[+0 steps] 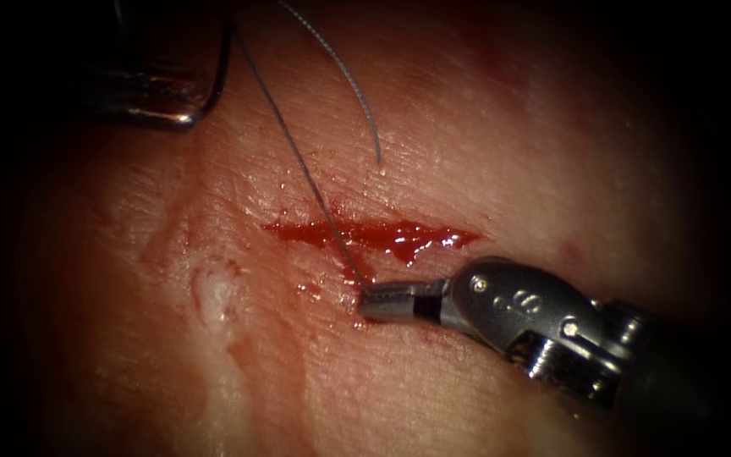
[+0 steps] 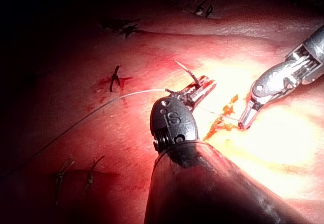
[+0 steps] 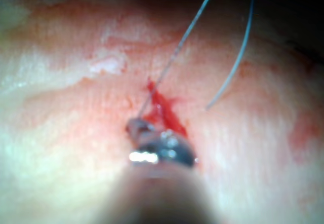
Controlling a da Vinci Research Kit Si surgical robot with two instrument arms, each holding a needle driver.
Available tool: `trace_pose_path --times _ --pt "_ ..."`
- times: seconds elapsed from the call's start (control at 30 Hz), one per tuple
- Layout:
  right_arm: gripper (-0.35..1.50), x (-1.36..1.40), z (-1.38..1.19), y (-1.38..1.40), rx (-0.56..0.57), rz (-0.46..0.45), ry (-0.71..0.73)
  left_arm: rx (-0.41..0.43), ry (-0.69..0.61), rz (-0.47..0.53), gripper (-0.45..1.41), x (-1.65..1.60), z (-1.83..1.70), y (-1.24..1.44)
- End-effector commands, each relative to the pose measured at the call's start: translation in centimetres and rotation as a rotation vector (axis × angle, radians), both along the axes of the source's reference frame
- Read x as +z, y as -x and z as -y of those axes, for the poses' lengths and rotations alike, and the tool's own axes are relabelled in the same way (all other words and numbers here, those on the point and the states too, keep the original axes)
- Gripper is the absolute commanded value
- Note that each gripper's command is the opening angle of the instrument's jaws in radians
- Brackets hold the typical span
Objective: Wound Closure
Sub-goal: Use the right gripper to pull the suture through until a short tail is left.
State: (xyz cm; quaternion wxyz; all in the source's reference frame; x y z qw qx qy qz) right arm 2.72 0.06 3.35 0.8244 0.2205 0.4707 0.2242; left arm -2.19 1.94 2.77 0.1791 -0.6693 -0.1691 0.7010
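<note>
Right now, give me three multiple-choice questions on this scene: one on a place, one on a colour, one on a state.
1. Where is the tip of the right gripper?
A) just below the cut
B) well above the cut
C) far off to the cut's right

2. What colour is the fluid in the cut?
A) yellow
B) red
C) blue

3. What state is the needle in?
A) buried in the tissue
B) lying loose
C) held by the left gripper, clear of the tissue

Answers:
1 A: its shut tip rests under the cut's left part, apparently gripping the thread there.
2 B: the pool along the cut is red.
3 C: the curve hangs from the shut left gripper, away from the cut. Where along the curve it is held is unclear.
</note>
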Motion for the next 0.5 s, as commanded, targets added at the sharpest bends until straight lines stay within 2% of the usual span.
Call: trace_pose_path --times 0.03,0.23,0.37,0.5 --pt "-0.35 -0.08 -0.06 0.05 -0.003 -0.007 0.0 0.002 0.017 0.008 -0.45 0.1 0.0 0.06" --pt "-0.35 -0.65 0.08 0.18 -0.03 -0.059 -0.041 0.0 0.029 0.006 -0.45 0.41 0.27 0.16" --pt "-0.35 -1.05 0.2 0.06 -0.037 -0.111 -0.054 -0.002 0.029 0.004 -0.45 0.58 0.38 0.19" --pt "-0.35 -1.3 0.31 -0.14 -0.058 -0.125 -0.035 -0.003 0.033 0.002 -0.45 0.65 0.48 0.19"
